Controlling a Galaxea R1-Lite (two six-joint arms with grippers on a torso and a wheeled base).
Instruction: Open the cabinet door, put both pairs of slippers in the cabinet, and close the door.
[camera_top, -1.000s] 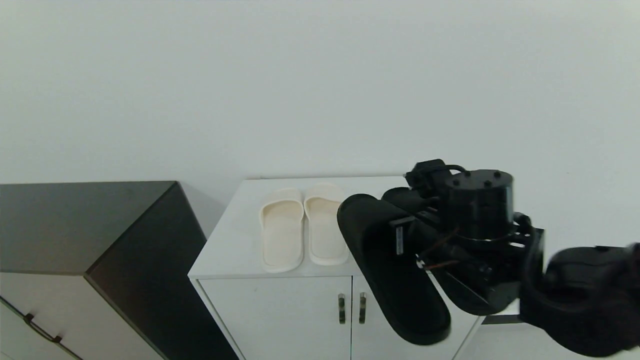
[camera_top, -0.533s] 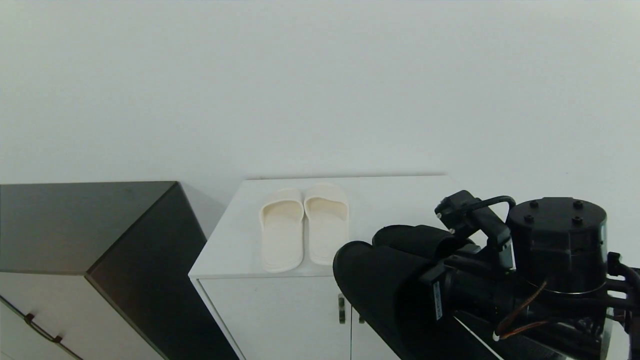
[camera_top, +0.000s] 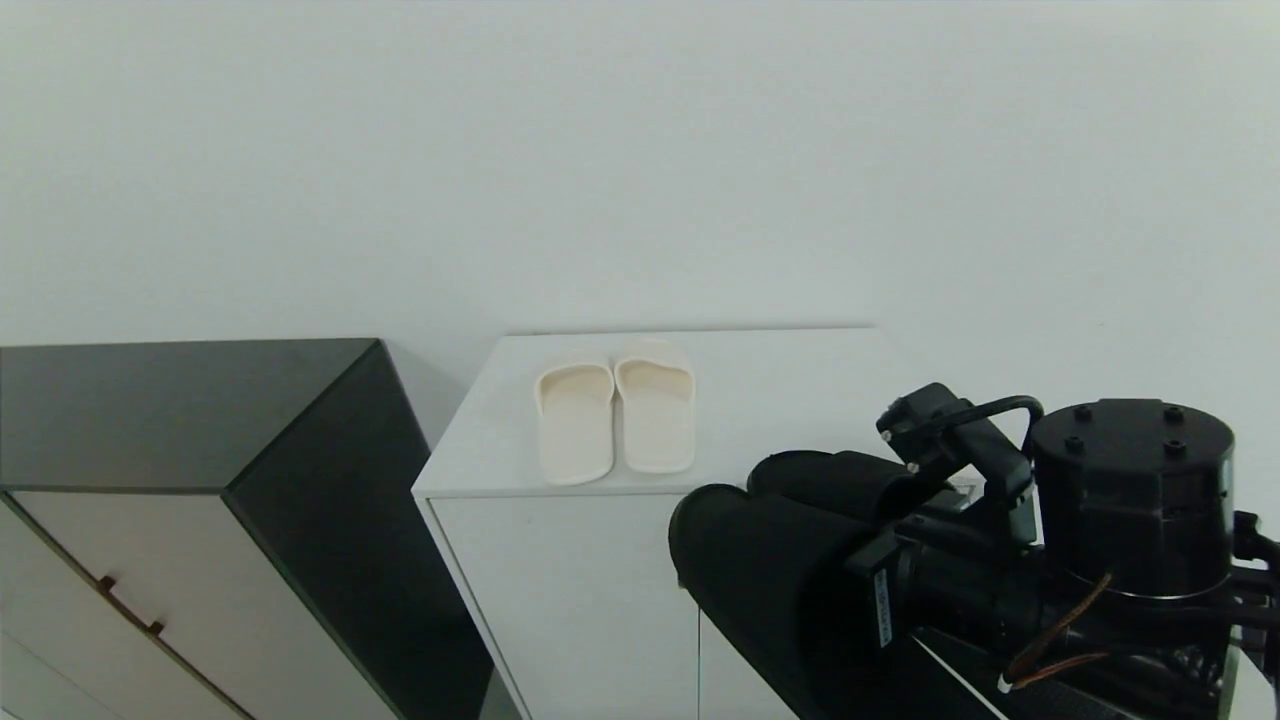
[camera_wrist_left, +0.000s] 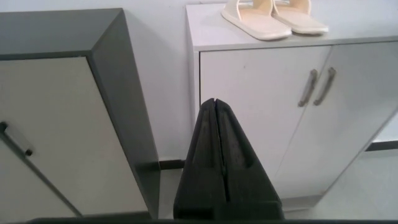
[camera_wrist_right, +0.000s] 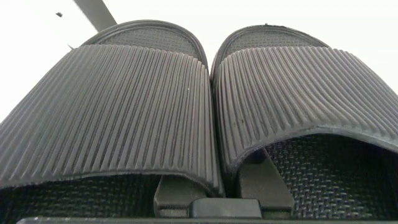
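The right gripper (camera_wrist_right: 224, 190) is clamping the black slippers (camera_top: 780, 570) before the shut white cabinet (camera_top: 580, 580), cream slippers (camera_top: 615, 415) lying atop it, so the left gripper (camera_wrist_left: 219, 155), fingers pressed together and empty, should be pulling a door handle (camera_wrist_left: 317, 87) squarely.

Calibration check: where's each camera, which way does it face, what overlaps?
Head: high, facing forward-down at white two-door cabinet; right gripper with ribbed black rubber slippers shows.
Left wrist: low, facing the cabinet doors; shut left gripper shows.
Right wrist: along right gripper into the black slippers.
Shared: head and left wrist both see smooth cream slippers atop the cabinet.
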